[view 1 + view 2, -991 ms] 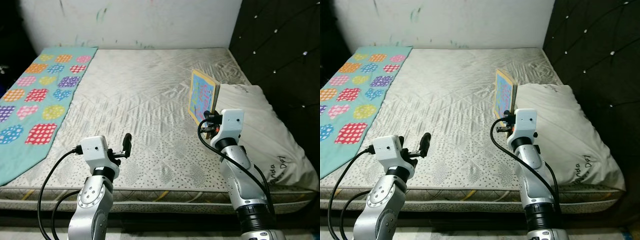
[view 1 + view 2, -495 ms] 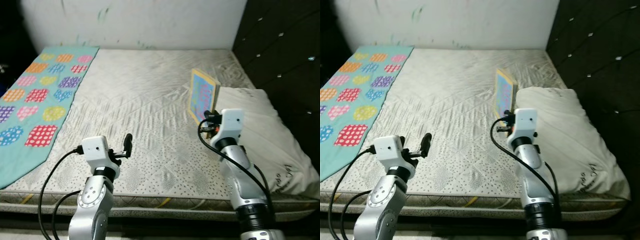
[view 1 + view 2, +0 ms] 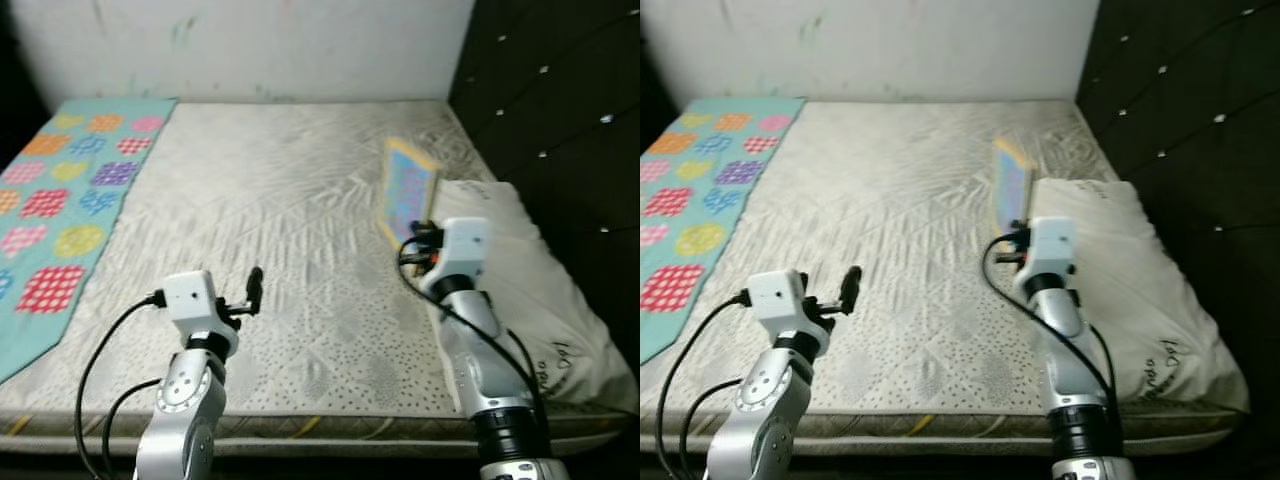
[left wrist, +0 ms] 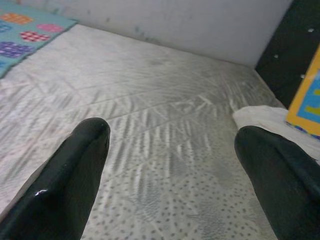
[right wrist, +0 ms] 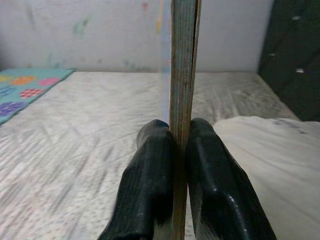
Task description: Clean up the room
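Book (image 3: 408, 193) stood upright on edge above the mattress (image 3: 280, 200), beside the pillow (image 3: 520, 260), pinched between the right gripper's (image 5: 180, 145) fingers. Left gripper (image 4: 170, 150) hovered spread, empty. Carrying it well probably meant keeping the pinch firm and the book vertical.

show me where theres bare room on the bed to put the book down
The widest bare patch of mattress lies between the patterned blanket and the pillow. The right gripper holds the book upright beside the pillow, the crowded side. The left gripper hangs open over bare mattress.
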Robot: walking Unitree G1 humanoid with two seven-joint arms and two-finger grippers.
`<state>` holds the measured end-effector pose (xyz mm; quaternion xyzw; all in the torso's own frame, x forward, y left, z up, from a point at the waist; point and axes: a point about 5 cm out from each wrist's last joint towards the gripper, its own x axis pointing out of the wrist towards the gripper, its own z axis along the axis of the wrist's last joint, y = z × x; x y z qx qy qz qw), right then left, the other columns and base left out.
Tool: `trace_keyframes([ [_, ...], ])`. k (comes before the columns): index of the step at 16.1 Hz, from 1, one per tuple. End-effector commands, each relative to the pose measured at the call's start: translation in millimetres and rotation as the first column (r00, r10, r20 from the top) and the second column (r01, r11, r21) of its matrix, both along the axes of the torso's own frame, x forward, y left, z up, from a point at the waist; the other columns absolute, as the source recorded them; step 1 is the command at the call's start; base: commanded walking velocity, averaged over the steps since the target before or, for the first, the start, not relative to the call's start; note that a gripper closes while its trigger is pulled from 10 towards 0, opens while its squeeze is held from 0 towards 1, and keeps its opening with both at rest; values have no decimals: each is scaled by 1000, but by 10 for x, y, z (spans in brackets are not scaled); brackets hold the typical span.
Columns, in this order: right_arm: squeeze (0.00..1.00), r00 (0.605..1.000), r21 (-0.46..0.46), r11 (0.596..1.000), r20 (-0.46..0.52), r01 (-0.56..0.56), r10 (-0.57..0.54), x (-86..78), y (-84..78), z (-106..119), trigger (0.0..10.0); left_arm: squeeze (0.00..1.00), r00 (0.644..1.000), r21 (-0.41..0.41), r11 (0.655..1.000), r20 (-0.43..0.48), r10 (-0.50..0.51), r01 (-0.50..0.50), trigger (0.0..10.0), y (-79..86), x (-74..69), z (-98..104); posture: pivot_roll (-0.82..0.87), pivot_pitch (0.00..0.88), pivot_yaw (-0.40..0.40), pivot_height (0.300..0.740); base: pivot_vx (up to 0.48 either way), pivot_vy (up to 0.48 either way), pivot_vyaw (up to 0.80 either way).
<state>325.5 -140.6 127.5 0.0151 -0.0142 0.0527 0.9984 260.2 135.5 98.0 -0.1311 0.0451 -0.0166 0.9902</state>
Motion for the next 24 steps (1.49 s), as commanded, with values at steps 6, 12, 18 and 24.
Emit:
trace_keyframes([
  [6,0,994,24,998,-84,-64,65,24,146,-118,10000,0,996,-29,1000,-89,1,-4,10000,-65,-39,-143,36,0,20,740,0,0,0],
  [12,0,914,153,983,-405,102,-32,-39,172,-712,10000,0,995,-10,1000,-104,-3,2,10000,-30,-101,-137,79,0,21,740,0,0,0],
  [18,0,729,218,948,-684,231,-21,-250,477,-1206,10000,0,990,33,999,-140,-2,7,10000,79,-214,-136,142,0,39,740,0,0,0],
  [24,0,797,426,857,-603,291,30,-198,560,-1132,10000,0,992,28,999,-115,46,-43,10000,240,-372,-170,136,0,55,740,0,0,0],
])
